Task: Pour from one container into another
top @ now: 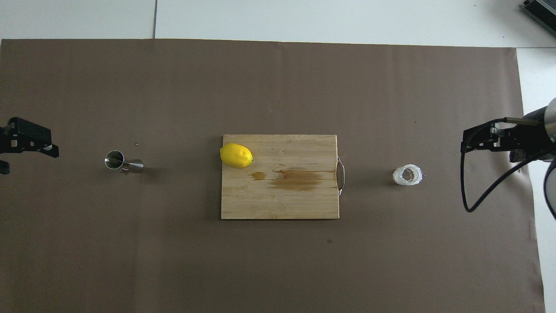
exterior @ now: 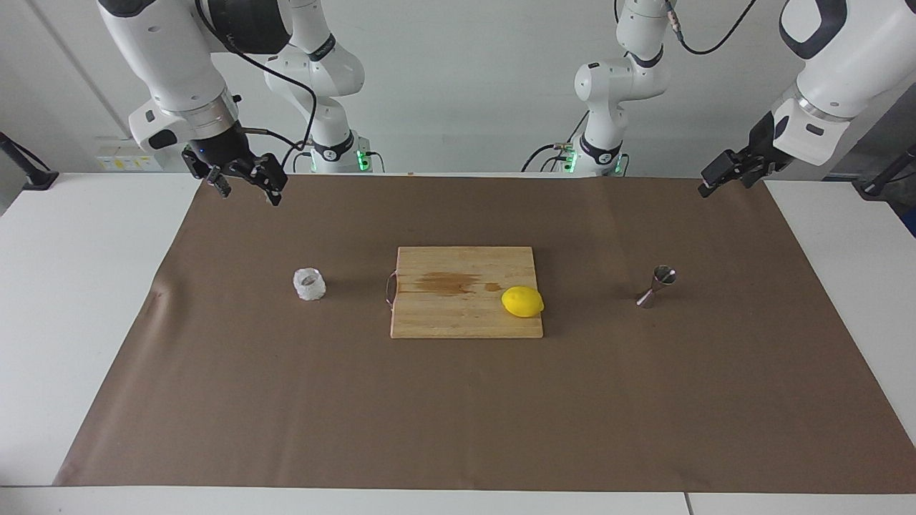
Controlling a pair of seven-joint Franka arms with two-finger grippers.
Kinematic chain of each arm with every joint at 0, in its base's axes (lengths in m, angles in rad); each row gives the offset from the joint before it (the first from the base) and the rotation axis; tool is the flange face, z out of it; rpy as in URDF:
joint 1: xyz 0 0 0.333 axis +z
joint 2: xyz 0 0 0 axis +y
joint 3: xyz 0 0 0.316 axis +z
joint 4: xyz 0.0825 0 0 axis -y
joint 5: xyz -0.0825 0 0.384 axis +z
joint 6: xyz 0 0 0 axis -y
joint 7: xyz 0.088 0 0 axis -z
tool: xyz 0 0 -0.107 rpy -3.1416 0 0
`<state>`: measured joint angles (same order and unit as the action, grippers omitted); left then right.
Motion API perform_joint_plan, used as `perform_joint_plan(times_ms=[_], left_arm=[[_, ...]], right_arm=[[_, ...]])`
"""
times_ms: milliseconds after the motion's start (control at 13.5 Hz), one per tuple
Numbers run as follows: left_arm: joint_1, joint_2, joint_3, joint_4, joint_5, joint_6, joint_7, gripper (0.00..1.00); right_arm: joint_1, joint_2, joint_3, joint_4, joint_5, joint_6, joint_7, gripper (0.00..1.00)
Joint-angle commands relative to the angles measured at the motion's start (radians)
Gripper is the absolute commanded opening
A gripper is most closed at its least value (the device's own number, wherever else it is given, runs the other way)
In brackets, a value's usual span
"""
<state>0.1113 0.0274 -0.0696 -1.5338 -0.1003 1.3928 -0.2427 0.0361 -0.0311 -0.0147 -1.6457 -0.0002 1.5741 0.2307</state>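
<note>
The squat clear glass cup point(exterior: 309, 284) point(top: 407, 174) with a bumpy wall stands on the brown mat toward the right arm's end. Toward the left arm's end stands the slim silver jigger point(exterior: 657, 286) point(top: 124, 162). My right gripper point(exterior: 247, 189) point(top: 467, 141) hangs open and empty over the mat's edge by the robots, well apart from the cup. At the left arm's end my left gripper point(exterior: 710, 187) point(top: 30, 145) is raised over the mat's corner, turned side-on, open and holding nothing, well apart from the jigger.
A wooden cutting board point(exterior: 444, 315) point(top: 282, 204) with a dark stain lies mid-table, between cup and jigger, its metal handle toward the cup. A yellow lemon point(exterior: 522, 301) point(top: 236, 155) rests on the board's corner toward the jigger. The brown mat point(exterior: 458, 415) covers most of the table.
</note>
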Motion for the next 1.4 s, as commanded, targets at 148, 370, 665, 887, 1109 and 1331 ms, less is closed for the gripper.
perform_joint_plan(times_ms=[148, 370, 665, 887, 1109, 1331], left_arm=[[0.14, 0.095, -0.004, -0.002, -0.067, -0.037, -0.084, 1.0], [0.224, 0.175, -0.004, -0.006, -0.137, -0.028, -0.151, 1.0], [0.272, 0.267, -0.004, -0.008, -0.236, -0.003, -0.277, 1.0], [0.338, 0.307, -0.004, -0.067, -0.387, 0.023, -0.358, 1.0], [0.367, 0.324, -0.004, -0.161, -0.537, 0.096, -0.4, 1.0], [0.383, 0.384, -0.004, -0.213, -0.666, 0.165, -0.449, 1.0]], right_arm=[[-0.004, -0.013, 0.002, -0.014, -0.001, 0.001, 0.01, 1.0], [-0.004, -0.012, 0.002, -0.014, -0.001, 0.001, 0.01, 1.0], [-0.004, -0.013, 0.002, -0.014, -0.001, 0.001, 0.01, 1.0], [-0.004, -0.013, 0.002, -0.016, -0.001, 0.001, 0.01, 1.0], [-0.004, -0.013, 0.002, -0.016, -0.001, 0.001, 0.01, 1.0], [-0.004, -0.015, 0.002, -0.02, -0.001, 0.001, 0.01, 1.0]])
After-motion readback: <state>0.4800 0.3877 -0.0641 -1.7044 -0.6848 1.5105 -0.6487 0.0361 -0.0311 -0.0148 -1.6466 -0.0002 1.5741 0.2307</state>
